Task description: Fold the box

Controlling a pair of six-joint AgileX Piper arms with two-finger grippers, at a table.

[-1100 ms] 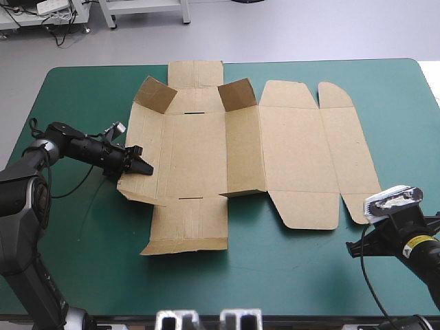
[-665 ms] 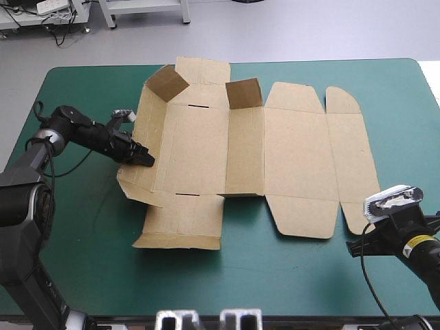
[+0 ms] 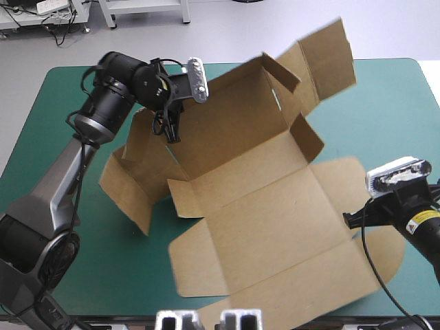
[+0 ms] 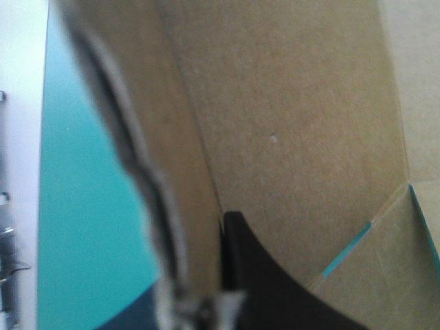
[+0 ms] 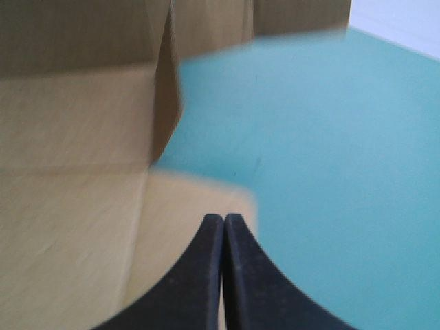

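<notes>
A large cut sheet of brown board, the box, sprawls half raised across the middle of the teal-green table cover. Its broad near panel lies flat and reaches toward the table's near edge. Its far panels tilt steeply upward, with the topmost flaps standing high over the far edge. One side flap juts out to the left, just clear of the cover. The left gripper, two broad black curved fingers on a long arm reaching in from the left, pinches the upright wall at the box's far-left corner. In the left wrist view its fingers are all but closed, with the board sandwiched between them. The right gripper moves well above the table at the right, its fingers pressed together in a point and holding nothing. It is just at the rounded edge of the flat panel. From here the whole raised half seems to depend on that single pinch. If the board slips, the walls would likely flop open again. A pull off the crease line could buckle the wall instead. The empty right gripper offers no support and could snag the panel if the sheet slides toward it.
</notes>
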